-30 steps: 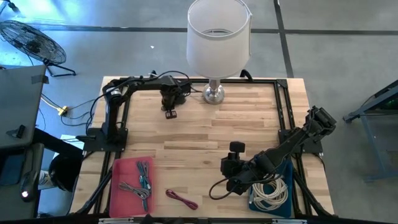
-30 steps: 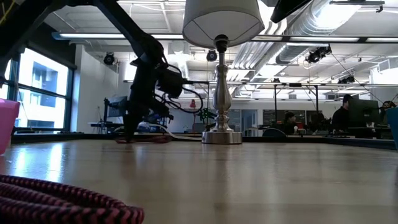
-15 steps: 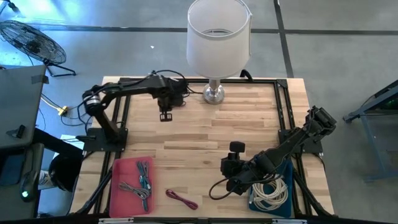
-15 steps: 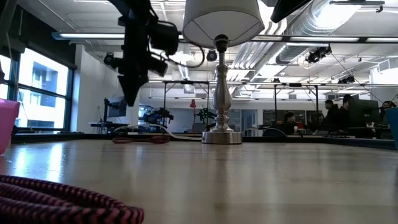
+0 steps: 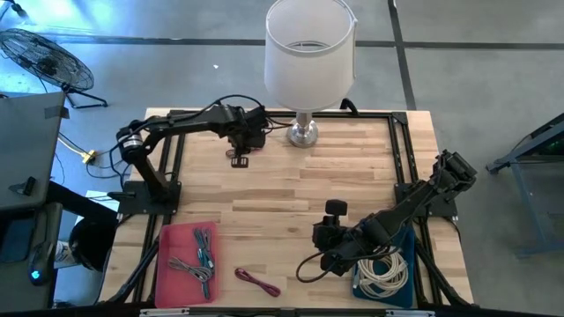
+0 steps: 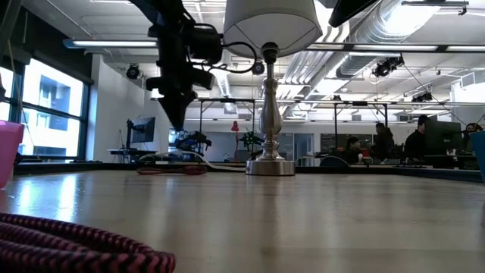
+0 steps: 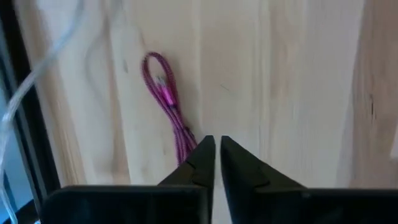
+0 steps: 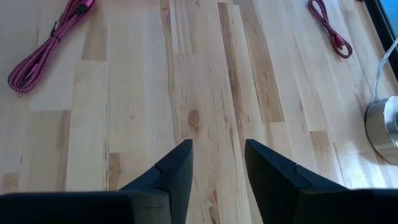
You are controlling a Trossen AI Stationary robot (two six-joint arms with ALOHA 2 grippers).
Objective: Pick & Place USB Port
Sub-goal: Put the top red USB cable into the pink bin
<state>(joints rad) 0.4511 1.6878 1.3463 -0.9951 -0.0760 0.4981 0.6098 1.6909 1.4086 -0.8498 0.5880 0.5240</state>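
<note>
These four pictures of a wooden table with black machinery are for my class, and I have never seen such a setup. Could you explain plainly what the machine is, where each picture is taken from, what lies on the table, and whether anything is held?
The machine is two dark robot arms at a wooden table. One picture looks straight down, one looks level across the tabletop, and two come from cameras on the arms' wrists.

The left gripper hangs above the far side of the table, near a lamp. Its fingers are nearly together and hold nothing; a pink cable lies on the wood below it.

The right gripper waits near the front, fingers apart and empty.

At the front edge sit a pink tray with cables, a loose red cable, and a blue tray with a coiled white cable.
</note>
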